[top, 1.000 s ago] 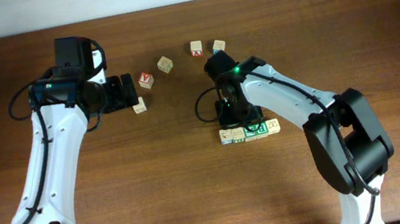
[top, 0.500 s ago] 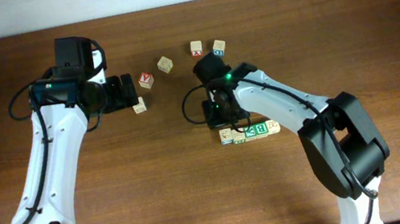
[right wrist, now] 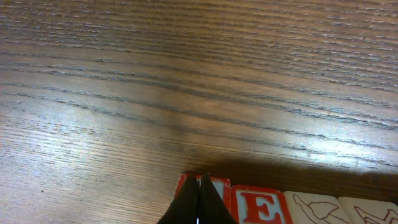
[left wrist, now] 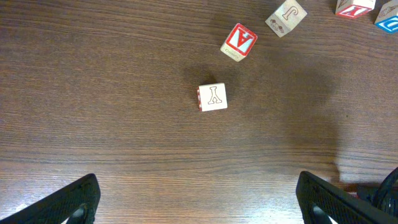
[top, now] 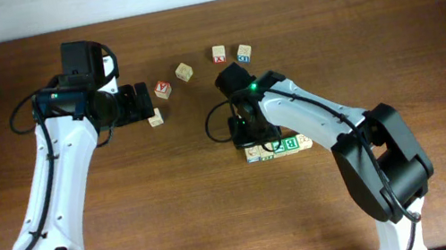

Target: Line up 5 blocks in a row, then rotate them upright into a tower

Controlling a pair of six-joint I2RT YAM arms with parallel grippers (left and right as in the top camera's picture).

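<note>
The counter [top: 426, 36] carries two arms, one row of blocks and a scatter of loose cubes. The right end effector [right wrist: 199, 190] is closed on nothing, with its joined tips at the top edge of the end cube in the row of blocks [top: 292, 143]. That row lies in a single line mid-counter, partly under the right arm. From this, the turning looks under way rather than finished: the tips seem placed to push one end round, and how much turning remains cannot be told. The left end effector [left wrist: 198, 183] is spread wide and empty, well apart from the row.

The row appears to hold five cubes, though the arm hides part of it, and the right wrist view shows four. Five loose cubes lie apart:
- red "V" cube [top: 162, 89]
- red "X" cube [top: 219, 53]
- blue-printed cube [top: 244, 52]
- tilted pale cube [top: 184, 71]
- lone pale cube [top: 155, 118]
</note>
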